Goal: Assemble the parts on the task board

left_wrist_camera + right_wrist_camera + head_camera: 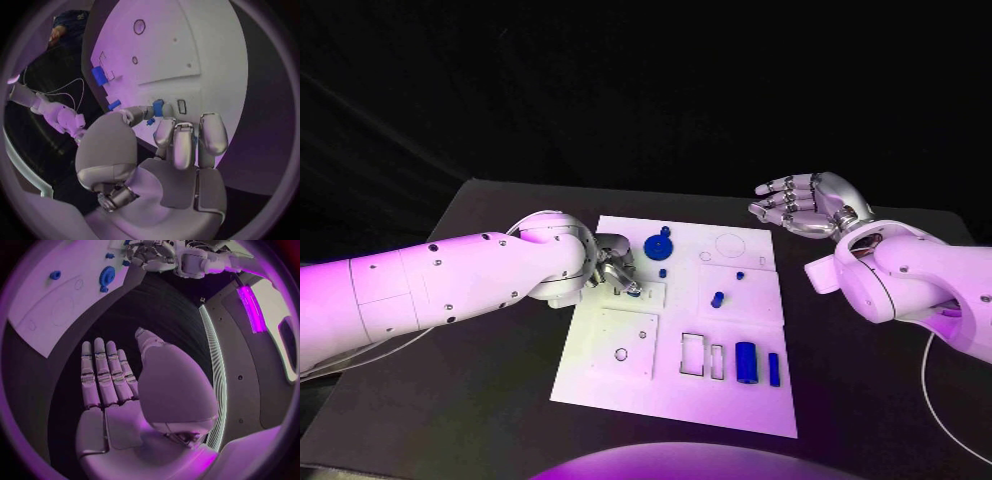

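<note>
The white task board (625,385) lies in the middle of the table. My left hand (607,268) is low over its left side, fingers curled. In the left wrist view its thumb and a finger pinch a small blue part (158,107) beside a narrow rectangular slot (181,106). A round blue part (658,247) lies just right of that hand, and two small blue pieces (717,298) stand further right. Two blue blocks (746,362) sit near the board's front right. My right hand (805,204) hovers past the board's far right corner with its fingers apart, holding nothing.
Empty cut-outs mark the board: a ring outline (731,243) at the far right, rectangular slots (692,354) near the blue blocks and a small hole (620,353) at the front left. Black table (473,420) surrounds the board on all sides.
</note>
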